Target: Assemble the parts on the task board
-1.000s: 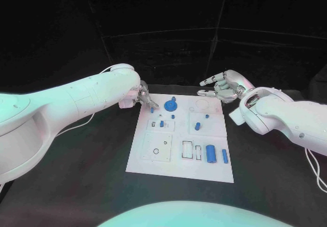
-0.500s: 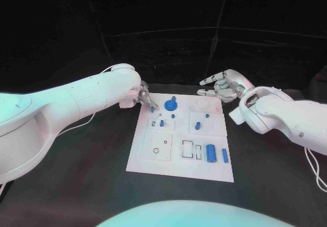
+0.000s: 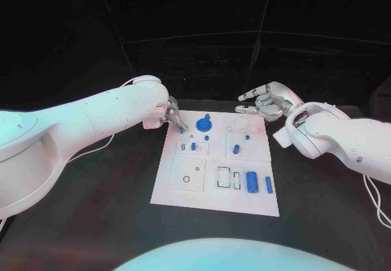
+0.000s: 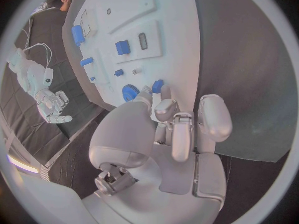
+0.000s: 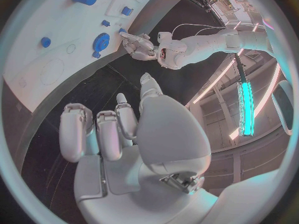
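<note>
Several blue parts (image 3: 252,182) lie loose on the task board (image 3: 183,195); left hand (image 3: 173,117) pinches a small blue peg (image 4: 157,86) at its far-left corner, right hand (image 3: 267,102) spread, empty.

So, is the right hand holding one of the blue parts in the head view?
No, the right hand holds nothing; it hangs past the far corner of the task board, its fingers bare.

Black table (image 3: 98,186), white task board (image 3: 187,195) flat at its middle (blue parts aboard)
</note>
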Action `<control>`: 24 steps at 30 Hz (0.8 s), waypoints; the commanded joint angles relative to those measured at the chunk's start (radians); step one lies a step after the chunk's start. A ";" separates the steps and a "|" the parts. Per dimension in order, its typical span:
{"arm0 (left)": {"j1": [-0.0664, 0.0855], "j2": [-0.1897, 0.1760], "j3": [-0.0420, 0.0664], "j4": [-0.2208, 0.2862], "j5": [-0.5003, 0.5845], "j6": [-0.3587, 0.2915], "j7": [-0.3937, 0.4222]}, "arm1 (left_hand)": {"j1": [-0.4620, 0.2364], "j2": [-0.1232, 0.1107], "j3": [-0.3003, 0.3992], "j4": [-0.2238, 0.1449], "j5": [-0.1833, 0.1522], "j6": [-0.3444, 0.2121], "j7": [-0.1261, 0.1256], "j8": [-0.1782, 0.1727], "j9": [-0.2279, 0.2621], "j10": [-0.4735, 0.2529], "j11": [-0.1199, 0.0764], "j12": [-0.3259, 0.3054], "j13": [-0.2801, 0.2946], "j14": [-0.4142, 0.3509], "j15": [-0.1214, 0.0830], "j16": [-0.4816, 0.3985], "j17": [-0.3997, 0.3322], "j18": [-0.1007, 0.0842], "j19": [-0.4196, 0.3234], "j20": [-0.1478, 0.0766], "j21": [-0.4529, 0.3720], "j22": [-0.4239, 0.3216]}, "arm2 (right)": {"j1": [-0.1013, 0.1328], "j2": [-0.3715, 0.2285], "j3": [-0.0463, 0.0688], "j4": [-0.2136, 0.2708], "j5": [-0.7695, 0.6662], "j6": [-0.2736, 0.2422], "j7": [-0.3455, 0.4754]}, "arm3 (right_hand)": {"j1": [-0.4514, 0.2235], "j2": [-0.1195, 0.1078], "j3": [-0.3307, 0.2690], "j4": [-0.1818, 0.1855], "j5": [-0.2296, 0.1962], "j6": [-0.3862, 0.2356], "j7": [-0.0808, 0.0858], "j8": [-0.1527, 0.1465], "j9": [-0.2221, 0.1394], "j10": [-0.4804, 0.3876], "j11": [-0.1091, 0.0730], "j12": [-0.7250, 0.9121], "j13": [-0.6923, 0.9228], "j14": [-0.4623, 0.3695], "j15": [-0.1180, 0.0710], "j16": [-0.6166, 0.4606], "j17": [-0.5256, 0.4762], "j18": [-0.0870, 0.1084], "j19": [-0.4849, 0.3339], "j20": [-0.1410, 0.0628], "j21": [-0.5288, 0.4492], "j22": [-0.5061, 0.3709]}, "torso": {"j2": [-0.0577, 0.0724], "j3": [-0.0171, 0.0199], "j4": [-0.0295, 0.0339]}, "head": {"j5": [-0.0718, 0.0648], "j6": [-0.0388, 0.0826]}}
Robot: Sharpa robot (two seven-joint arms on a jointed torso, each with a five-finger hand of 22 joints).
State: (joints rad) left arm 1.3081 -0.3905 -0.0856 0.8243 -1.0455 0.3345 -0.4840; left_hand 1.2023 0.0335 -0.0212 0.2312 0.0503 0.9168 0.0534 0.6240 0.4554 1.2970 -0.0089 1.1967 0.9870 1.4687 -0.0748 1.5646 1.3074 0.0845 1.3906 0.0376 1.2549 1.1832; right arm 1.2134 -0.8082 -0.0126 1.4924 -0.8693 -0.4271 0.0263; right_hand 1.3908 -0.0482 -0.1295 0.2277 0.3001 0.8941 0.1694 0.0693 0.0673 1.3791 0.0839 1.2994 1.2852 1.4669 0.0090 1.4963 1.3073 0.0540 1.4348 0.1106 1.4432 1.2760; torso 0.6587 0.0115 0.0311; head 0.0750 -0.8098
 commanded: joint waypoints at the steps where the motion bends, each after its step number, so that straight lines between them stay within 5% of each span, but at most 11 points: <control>1: 0.001 0.000 0.000 0.003 0.015 0.004 0.014 | 0.021 0.009 0.008 -0.015 0.001 -0.004 0.004 0.005 -0.002 -0.005 -0.006 0.005 -0.002 0.102 0.002 0.006 0.263 0.009 0.001 0.001 -0.006 0.002 | 0.002 0.001 0.001 0.001 0.002 0.005 0.008 | -0.001 0.006 -0.004 0.000 0.004 0.002 0.002 0.001 0.000 -0.007 -0.002 -0.004 -0.001 0.071 -0.006 -0.003 0.124 0.008 -0.006 -0.002 -0.004 -0.001 | -0.001 0.0002 -0.0003 | -0.006 0.000; 12: 0.001 -0.003 0.000 0.008 0.033 -0.016 0.039 | 0.192 0.079 0.168 -0.138 0.000 -0.025 -0.008 -0.011 -0.016 -0.014 -0.017 -0.005 -0.010 0.102 -0.008 0.006 0.263 0.009 0.001 -0.008 -0.007 0.006 | 0.002 0.001 0.001 0.000 0.002 0.006 0.007 | 0.001 0.008 -0.003 -0.001 0.004 0.002 0.002 0.001 0.000 -0.007 -0.002 -0.003 0.000 0.071 -0.006 -0.004 0.123 0.008 -0.007 -0.002 -0.004 -0.002 | 0.000 -0.0001 -0.0001 | -0.005 -0.001; 18: 0.001 -0.020 0.000 0.029 0.059 -0.041 0.043 | 0.161 0.043 0.296 -0.172 -0.002 -0.026 -0.001 -0.005 -0.017 -0.011 -0.010 -0.011 -0.017 0.102 -0.001 0.006 0.263 0.008 0.000 -0.005 -0.009 0.008 | 0.002 0.001 0.001 -0.001 0.002 0.006 0.007 | 0.001 0.008 -0.003 -0.001 0.004 0.002 0.002 0.001 0.000 -0.007 -0.002 -0.003 0.000 0.071 -0.006 -0.004 0.123 0.008 -0.007 -0.002 -0.004 -0.002 | -0.001 -0.0001 0.0015 | -0.005 -0.003; 21: 0.001 -0.039 0.001 0.059 0.064 -0.063 0.040 | 0.110 0.004 0.393 -0.188 -0.004 -0.027 0.002 0.008 -0.012 -0.008 -0.010 -0.012 -0.021 0.102 -0.002 0.006 0.263 0.009 0.001 -0.005 -0.012 0.010 | 0.002 0.000 0.001 -0.002 0.002 0.006 0.008 | 0.001 0.009 -0.003 -0.002 0.004 0.002 0.002 0.001 0.000 -0.007 -0.002 -0.004 -0.001 0.070 -0.006 -0.005 0.122 0.008 -0.008 -0.002 -0.005 -0.003 | -0.002 0.0001 0.0018 | -0.008 -0.001; 24: 0.001 -0.060 0.001 0.091 0.067 -0.082 0.036 | 0.092 -0.005 0.432 -0.194 -0.003 -0.027 -0.001 0.015 -0.009 -0.007 -0.010 -0.012 -0.023 0.102 -0.002 0.006 0.263 0.009 0.001 -0.004 -0.012 0.010 | 0.002 -0.001 0.001 -0.003 0.002 0.006 0.008 | 0.001 0.009 -0.003 -0.002 0.004 0.002 0.002 0.001 0.000 -0.007 -0.002 -0.004 -0.001 0.070 -0.006 -0.005 0.122 0.008 -0.008 -0.002 -0.005 -0.004 | -0.003 0.0001 0.0043 | -0.007 -0.003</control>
State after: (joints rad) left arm 1.3079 -0.4467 -0.0855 0.9059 -0.9973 0.2933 -0.4554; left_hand 1.3019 0.0283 0.3033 0.1391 0.0415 0.8922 0.0521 0.6359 0.4460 1.2841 -0.0175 1.1888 0.9646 1.4650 -0.0784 1.5645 1.3074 0.0845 1.3906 0.0375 1.2469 1.1924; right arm 1.2134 -0.8087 -0.0126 1.4889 -0.8692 -0.4258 0.0261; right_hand 1.3908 -0.0482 -0.1295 0.2277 0.3000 0.8941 0.1694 0.0693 0.0673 1.3791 0.0839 1.2994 1.2856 1.4669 0.0090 1.4963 1.3073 0.0540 1.4348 0.1106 1.4433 1.2730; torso 0.6570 0.0114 0.0329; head 0.0677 -0.8120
